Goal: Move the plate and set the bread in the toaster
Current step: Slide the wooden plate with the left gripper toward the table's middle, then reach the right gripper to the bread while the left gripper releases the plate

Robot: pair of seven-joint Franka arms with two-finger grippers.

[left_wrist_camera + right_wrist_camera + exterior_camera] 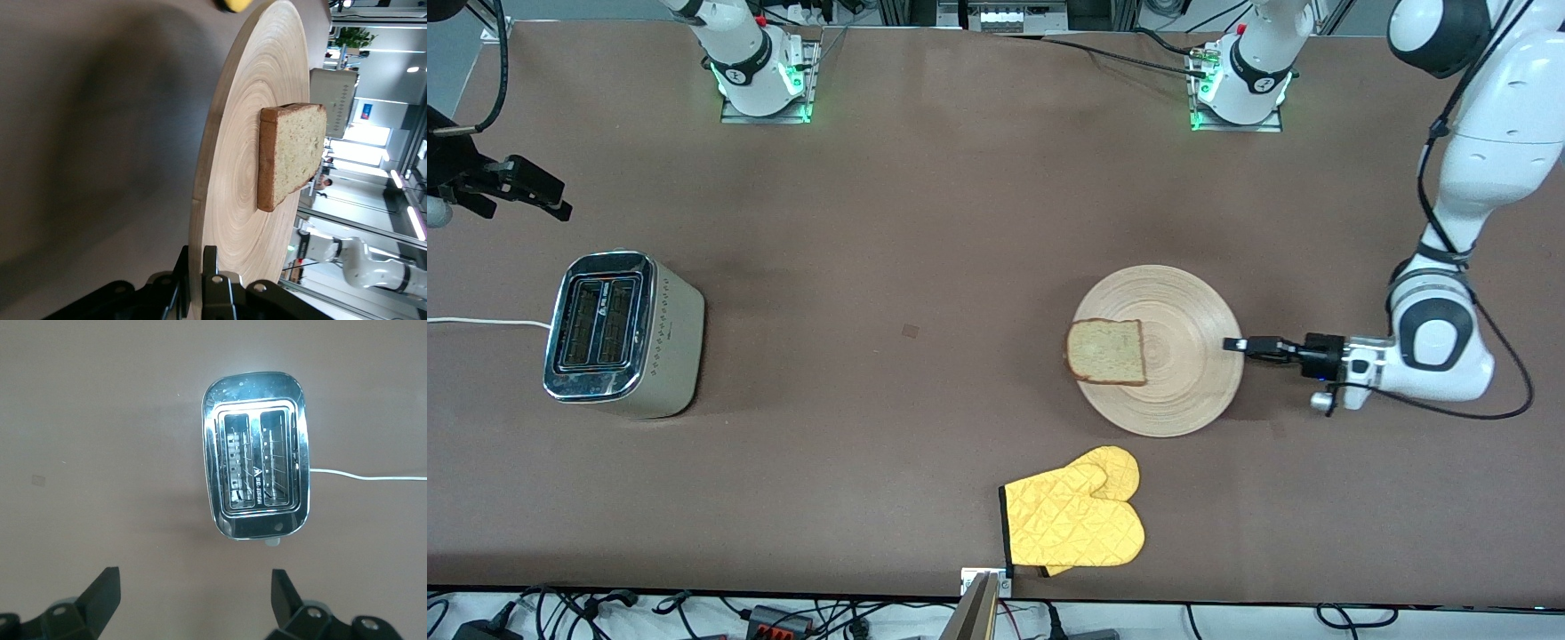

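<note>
Left jaws (1234, 345) clamped on plate (1183, 302) rim, bread (1105, 352) on it; right jaws (193, 597) apart over toaster (624, 333)

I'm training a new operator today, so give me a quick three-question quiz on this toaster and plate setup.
1. True or false: the bread lies on the plate.
2. Which claw grips the plate's rim? A) left B) right C) neither
3. Fill in: the yellow ____ lies nearer the front camera than the plate.

Key:
1. True. The bread is not yet in the toaster.
2. A. The left claw is shut on the rim at the left arm's end of the table; the right claw hangs open above the table beside the toaster.
3. Mitt.
</note>
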